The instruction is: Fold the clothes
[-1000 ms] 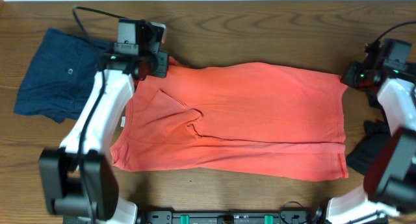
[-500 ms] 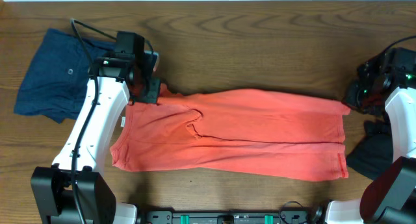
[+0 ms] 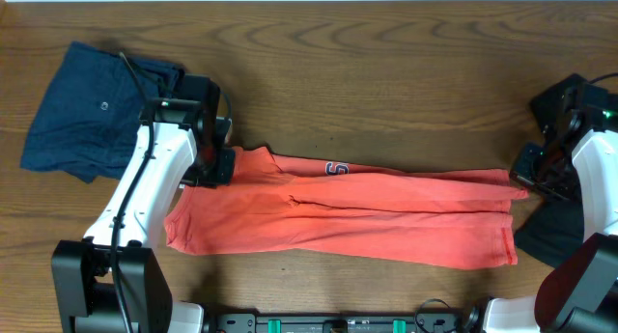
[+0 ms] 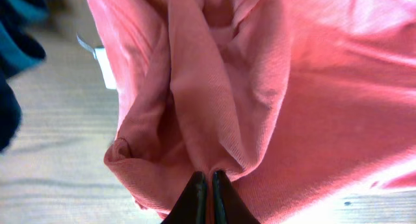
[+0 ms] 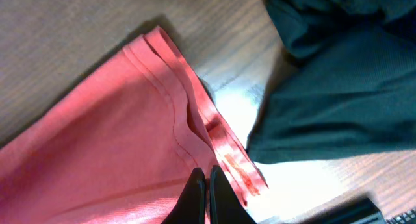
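The coral-red T-shirt (image 3: 367,212) lies across the table's front half, its far edge folded toward the front so navy-and-white lettering (image 3: 335,169) shows. My left gripper (image 3: 214,167) is shut on the shirt's bunched far-left corner (image 4: 208,120). My right gripper (image 3: 533,174) is shut on the shirt's far-right hem (image 5: 195,120). The navy-blue garment (image 3: 82,111) lies at the far left. The black garment (image 3: 546,227) lies at the right, and shows in the right wrist view (image 5: 338,74).
A white label (image 4: 104,71) hangs at the shirt's left edge. Bare wooden table (image 3: 386,72) stretches behind the shirt. A black base rail (image 3: 338,323) runs along the front edge.
Both grippers have pulled the shirt's far edge toward the front. The shirt has gone from spread wide to a narrow band, and the lettering has come into view.
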{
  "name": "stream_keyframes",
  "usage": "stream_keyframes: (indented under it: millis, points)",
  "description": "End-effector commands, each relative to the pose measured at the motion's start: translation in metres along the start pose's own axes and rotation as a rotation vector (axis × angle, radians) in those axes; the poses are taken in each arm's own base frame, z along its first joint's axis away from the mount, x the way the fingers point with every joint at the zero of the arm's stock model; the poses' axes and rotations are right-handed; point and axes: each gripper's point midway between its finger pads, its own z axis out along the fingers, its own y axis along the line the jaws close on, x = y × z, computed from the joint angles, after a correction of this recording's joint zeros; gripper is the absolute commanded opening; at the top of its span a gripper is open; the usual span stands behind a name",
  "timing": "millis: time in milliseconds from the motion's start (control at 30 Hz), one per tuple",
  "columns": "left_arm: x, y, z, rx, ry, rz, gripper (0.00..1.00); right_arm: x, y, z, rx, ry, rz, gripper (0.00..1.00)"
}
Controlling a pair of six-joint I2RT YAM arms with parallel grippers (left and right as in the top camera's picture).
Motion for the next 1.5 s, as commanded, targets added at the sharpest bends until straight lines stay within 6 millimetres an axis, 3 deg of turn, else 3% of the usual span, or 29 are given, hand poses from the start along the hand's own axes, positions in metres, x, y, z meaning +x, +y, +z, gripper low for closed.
stream_keyframes:
  millis: [0,167,200,233,267,367,467,633,833,1000,1133,1233,1300,1333,1467]
  points:
    - [0.01,0.011,0.004,-0.057,0.039,-0.023,0.07,-0.001,-0.009,-0.002,0.037,-0.006,0.029,0.01]
    - [0.018,0.011,0.004,-0.057,0.071,-0.033,0.17,0.001,-0.01,-0.002,0.038,0.001,0.028,0.02]
    - [0.018,0.011,0.003,-0.057,0.074,-0.036,0.32,0.001,-0.01,-0.002,0.038,0.001,0.028,0.11]
    - [0.019,0.011,0.003,-0.057,0.075,-0.036,0.42,0.001,-0.01,-0.002,0.039,0.002,0.027,0.32]
    - [0.019,0.011,0.003,-0.057,0.077,-0.036,0.44,0.002,-0.01,-0.002,0.04,0.006,0.026,0.42]
    - [0.016,0.011,0.004,-0.057,0.063,-0.037,0.49,0.003,-0.007,-0.002,0.02,0.011,0.027,0.45]
    - [0.003,0.011,0.004,-0.056,0.012,-0.043,0.51,0.0,0.004,0.001,-0.04,0.003,0.029,0.53]
    - [-0.015,-0.002,0.004,0.021,-0.061,-0.044,0.51,0.001,0.006,0.018,-0.069,0.019,0.047,0.57]
    - [-0.024,-0.014,0.003,0.09,-0.097,-0.041,0.51,0.024,-0.013,0.059,-0.077,0.106,0.125,0.72]
    - [-0.027,-0.014,0.002,0.09,-0.107,-0.041,0.52,0.043,-0.005,0.084,-0.228,0.15,0.141,0.77]
    - [-0.032,-0.014,0.002,0.09,-0.128,-0.041,0.52,0.057,0.019,0.095,-0.384,0.154,0.064,0.71]
    - [-0.035,-0.013,0.001,0.09,-0.143,-0.041,0.53,0.063,0.019,0.106,-0.381,0.144,0.063,0.44]
    - [-0.036,-0.013,0.001,0.09,-0.147,-0.041,0.53,0.062,0.018,0.108,-0.379,0.135,0.065,0.1]
    - [-0.037,-0.013,0.001,0.09,-0.148,-0.041,0.53,0.059,0.018,0.107,-0.383,0.125,0.071,0.01]
    - [-0.037,-0.013,0.001,0.09,-0.149,-0.041,0.53,0.04,0.013,0.093,-0.394,0.08,0.127,0.01]
